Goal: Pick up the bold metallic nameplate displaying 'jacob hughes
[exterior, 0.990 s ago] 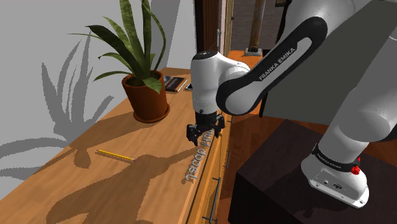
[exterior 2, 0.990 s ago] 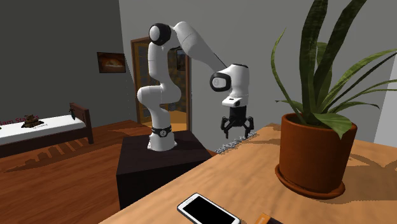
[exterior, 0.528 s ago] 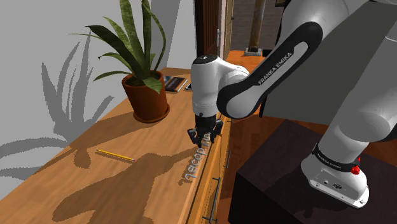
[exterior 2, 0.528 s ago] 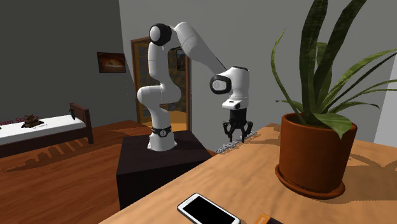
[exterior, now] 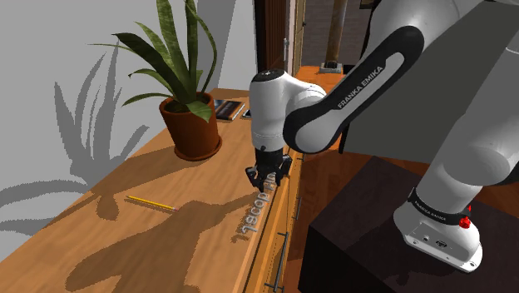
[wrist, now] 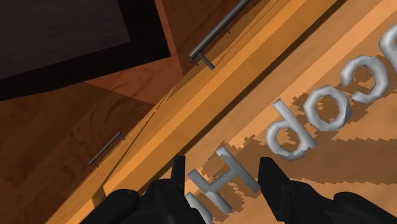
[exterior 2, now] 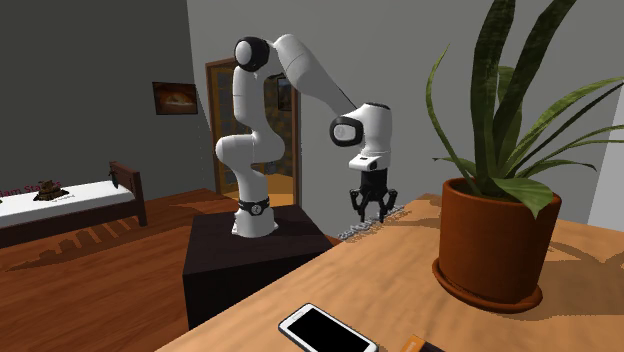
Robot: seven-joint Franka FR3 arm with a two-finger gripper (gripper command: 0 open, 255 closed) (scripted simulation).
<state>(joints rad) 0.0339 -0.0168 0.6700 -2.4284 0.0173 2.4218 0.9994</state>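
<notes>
The nameplate [exterior: 249,219] is a row of raised grey metallic letters lying along the wooden tabletop's edge nearest the stand. My black gripper [exterior: 266,176] points straight down over the middle of it and is shut on it. In the wrist view the two fingers [wrist: 180,173] clasp the letter "H" of the nameplate [wrist: 312,121], and the letters of "jacob" run on past them. From the second exterior view the gripper [exterior 2: 372,213] stands at the far table edge with the nameplate [exterior 2: 360,229] beneath it.
A potted plant [exterior: 193,121] stands near the wall, and a yellow pencil [exterior: 150,202] lies in front of the pot in the shoulder view. A phone [exterior 2: 326,331] lies at the table's other end. Drawer handles [wrist: 219,35] run below the table edge, beside the dark stand [exterior: 378,229].
One second ago the fingers stood apart above the nameplate. The hand has come down and its fingers have shut on the letters. Over the last half second it has barely moved.
</notes>
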